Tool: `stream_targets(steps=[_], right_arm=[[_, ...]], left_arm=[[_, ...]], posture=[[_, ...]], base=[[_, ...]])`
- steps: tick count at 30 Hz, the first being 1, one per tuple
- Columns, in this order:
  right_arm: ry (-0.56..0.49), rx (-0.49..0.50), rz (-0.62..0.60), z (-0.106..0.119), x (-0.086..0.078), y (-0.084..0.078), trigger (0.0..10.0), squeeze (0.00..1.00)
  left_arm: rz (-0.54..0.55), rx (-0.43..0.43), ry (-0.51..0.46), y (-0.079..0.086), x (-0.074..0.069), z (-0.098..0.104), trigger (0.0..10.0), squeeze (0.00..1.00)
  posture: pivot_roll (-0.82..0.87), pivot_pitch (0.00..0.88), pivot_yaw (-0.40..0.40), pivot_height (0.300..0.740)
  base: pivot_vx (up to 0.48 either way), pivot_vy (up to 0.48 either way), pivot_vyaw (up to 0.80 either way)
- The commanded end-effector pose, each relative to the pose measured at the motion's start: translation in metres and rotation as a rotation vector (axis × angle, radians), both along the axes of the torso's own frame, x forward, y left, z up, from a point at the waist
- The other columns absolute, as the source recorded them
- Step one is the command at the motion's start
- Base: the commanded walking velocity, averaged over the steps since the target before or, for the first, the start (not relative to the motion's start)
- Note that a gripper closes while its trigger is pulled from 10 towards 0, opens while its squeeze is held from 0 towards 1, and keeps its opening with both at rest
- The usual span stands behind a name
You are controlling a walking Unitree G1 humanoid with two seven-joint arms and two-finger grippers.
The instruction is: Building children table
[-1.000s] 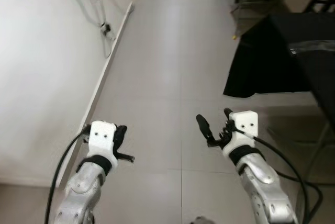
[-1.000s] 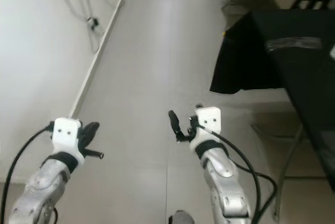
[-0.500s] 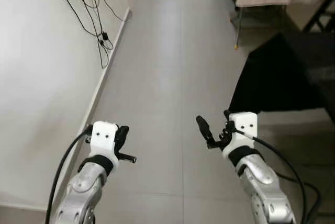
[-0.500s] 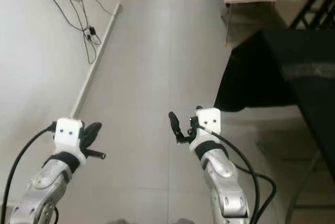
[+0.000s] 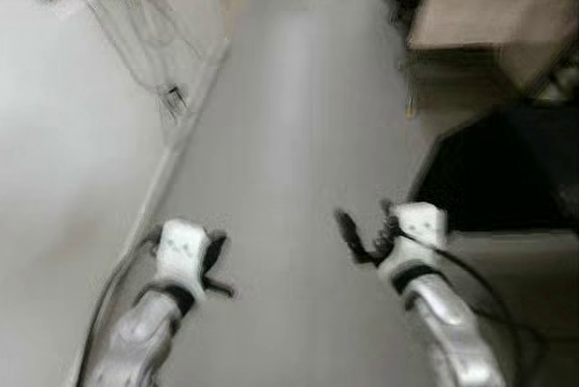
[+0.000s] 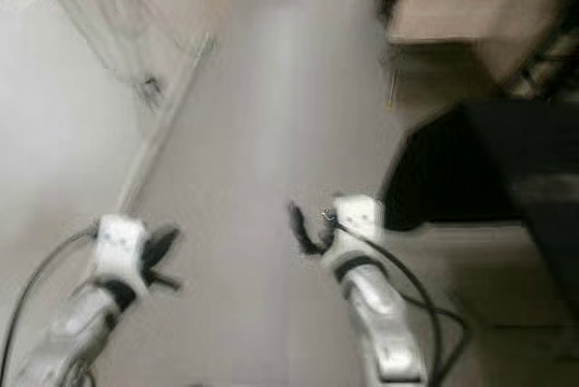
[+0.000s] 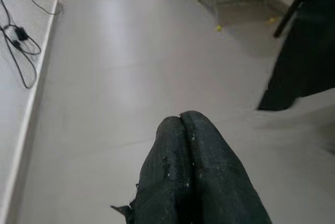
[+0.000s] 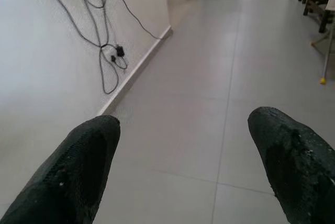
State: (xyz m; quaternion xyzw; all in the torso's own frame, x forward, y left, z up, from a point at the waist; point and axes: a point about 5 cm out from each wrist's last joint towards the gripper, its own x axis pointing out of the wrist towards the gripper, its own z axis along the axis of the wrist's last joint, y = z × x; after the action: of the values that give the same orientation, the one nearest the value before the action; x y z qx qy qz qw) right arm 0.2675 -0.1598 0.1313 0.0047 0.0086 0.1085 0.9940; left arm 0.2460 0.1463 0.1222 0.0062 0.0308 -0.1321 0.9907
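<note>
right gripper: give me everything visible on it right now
The right gripper sits at the end of a silver arm, behind a white block with two dark dots and a black wrist band, and a black cable runs back from it. Its two long black fingers, with a rough, speckled surface, are spread wide apart with nothing between them. It is held out in the air over the pale tiled floor, touching nothing, beside a black cloth on its right. The head views are blurred.

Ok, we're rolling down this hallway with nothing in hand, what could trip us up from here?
The head views are blurred, so obstacles are hard to judge. The black cloth hangs off the table close to the right gripper, whose fingers are spread and might snag it. Loose cables dangle down the wall on the robot's left; the shut left gripper could catch them if the robot drifts.
</note>
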Motion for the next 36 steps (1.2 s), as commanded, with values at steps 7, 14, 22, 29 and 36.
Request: stream_targets(steps=[7,14,22,29,36], right_arm=[[0.009,0.000,-0.029,-0.0023,-0.0012,-0.0059,10.0,0.00],[-0.001,-0.005,-0.043,0.0010,0.0018,-0.0058,10.0,0.00],[0.000,-0.003,-0.049,0.0019,0.0037,-0.0056,10.0,0.00],[0.021,-0.012,-0.044,-0.0003,0.0051,-0.0048,10.0,0.00],[0.022,-0.010,-0.041,-0.0006,0.0063,-0.0042,10.0,0.00]], left_arm=[[-0.016,-0.005,0.004,-0.0030,-0.0014,-0.0003,10.0,0.00],[-0.016,-0.004,0.003,-0.0023,-0.0009,0.0004,10.0,0.00],[-0.014,-0.004,0.002,-0.0023,-0.0006,0.0007,10.0,0.00],[-0.014,-0.004,0.001,-0.0026,0.0000,0.0010,10.0,0.00],[-0.014,-0.003,0.002,-0.0022,0.0013,0.0007,10.0,0.00]], posture=[[-0.01,0.136,0.027,0.740],[-0.01,0.142,0.029,0.740],[0.00,0.145,0.028,0.740],[0.00,0.147,0.028,0.740],[0.01,0.142,0.031,0.740]], base=[[0.320,0.000,0.00],[0.309,0.000,0.00],[0.400,0.000,0.00],[0.415,0.000,-0.62],[0.413,0.000,-0.80]])
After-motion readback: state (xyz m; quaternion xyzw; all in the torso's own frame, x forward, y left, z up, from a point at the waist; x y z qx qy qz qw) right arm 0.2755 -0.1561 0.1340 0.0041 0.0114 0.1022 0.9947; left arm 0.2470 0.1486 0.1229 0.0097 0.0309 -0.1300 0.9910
